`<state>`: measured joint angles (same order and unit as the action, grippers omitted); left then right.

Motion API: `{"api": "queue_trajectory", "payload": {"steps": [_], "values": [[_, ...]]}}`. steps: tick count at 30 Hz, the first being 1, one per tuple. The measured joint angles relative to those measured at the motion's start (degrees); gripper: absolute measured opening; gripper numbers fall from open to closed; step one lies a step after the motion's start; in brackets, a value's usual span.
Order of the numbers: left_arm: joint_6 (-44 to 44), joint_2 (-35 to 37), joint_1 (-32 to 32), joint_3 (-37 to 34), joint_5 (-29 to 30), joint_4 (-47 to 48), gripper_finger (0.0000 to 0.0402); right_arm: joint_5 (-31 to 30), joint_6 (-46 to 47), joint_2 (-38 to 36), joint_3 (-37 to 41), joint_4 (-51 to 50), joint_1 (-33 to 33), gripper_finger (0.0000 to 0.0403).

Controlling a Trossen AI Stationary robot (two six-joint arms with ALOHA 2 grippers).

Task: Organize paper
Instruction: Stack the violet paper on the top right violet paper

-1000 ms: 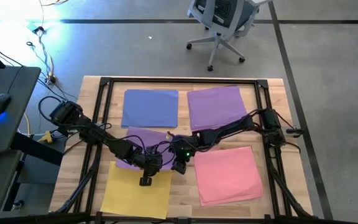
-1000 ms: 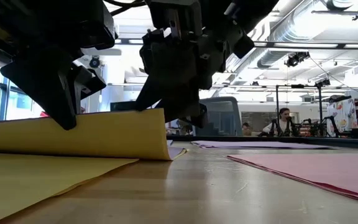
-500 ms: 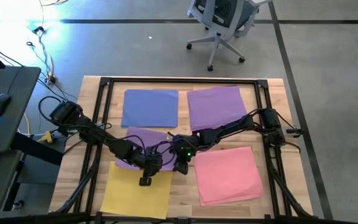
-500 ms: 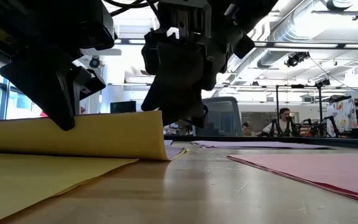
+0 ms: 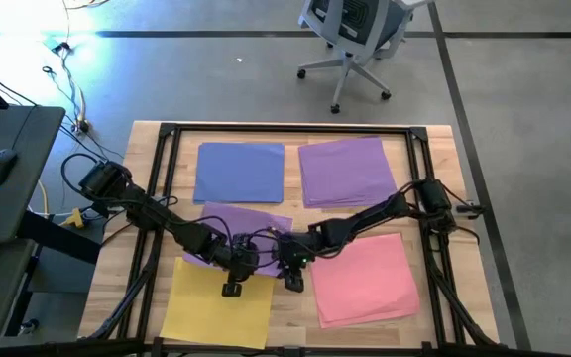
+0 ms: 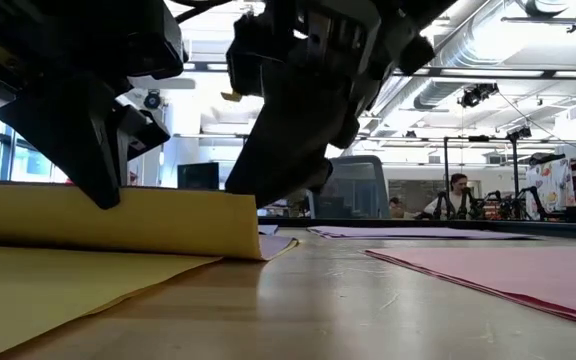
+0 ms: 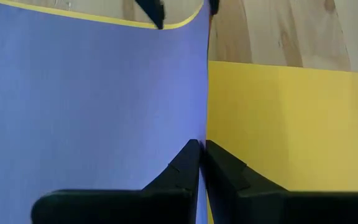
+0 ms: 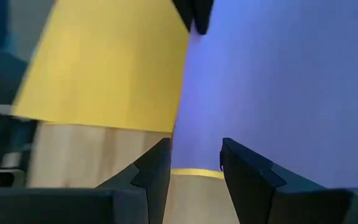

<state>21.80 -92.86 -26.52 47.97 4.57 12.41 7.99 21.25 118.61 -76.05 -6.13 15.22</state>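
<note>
wood table (image 5: 147,188): blue, purple, yellow, pink paper (image 5: 363,280).

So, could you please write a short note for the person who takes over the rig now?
Left gripper: shut on the lifted yellow sheet, front left of the table.
Right gripper: open, beside that sheet's corner.
Done: blue paper, purple paper, pink paper and yellow paper lie in separate places.
Left: put down the held sheet; one purple sheet lies mid-table under the arms.
</note>
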Motion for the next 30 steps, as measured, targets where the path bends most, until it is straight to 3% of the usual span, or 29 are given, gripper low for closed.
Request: {"api": "queue_trajectory", "payload": {"steps": [6,17,21,24,30], "values": [[0.02,0.00,0.02,0.00,0.05,-0.14,0.0000,-8.79,-0.34,0.00,0.00,-1.23,1.53,0.0126],[0.25,0.00,0.04,0.00,0.27,-0.31,0.0000,-9.03,-1.95,0.32,-0.02,0.87,2.09,0.0126],[0.48,0.00,0.04,0.00,0.44,-0.36,0.0000,-12.54,-2.00,0.69,-0.02,1.08,2.80,0.0123],[0.63,0.00,0.04,0.00,0.49,-0.62,0.0000,-14.57,-1.83,0.74,-0.02,1.07,3.38,0.0101],[2.08,2.11,0.18,0.00,0.53,-0.81,0.0000,-16.06,1.92,0.74,-0.02,1.07,4.17,0.0009]]}}
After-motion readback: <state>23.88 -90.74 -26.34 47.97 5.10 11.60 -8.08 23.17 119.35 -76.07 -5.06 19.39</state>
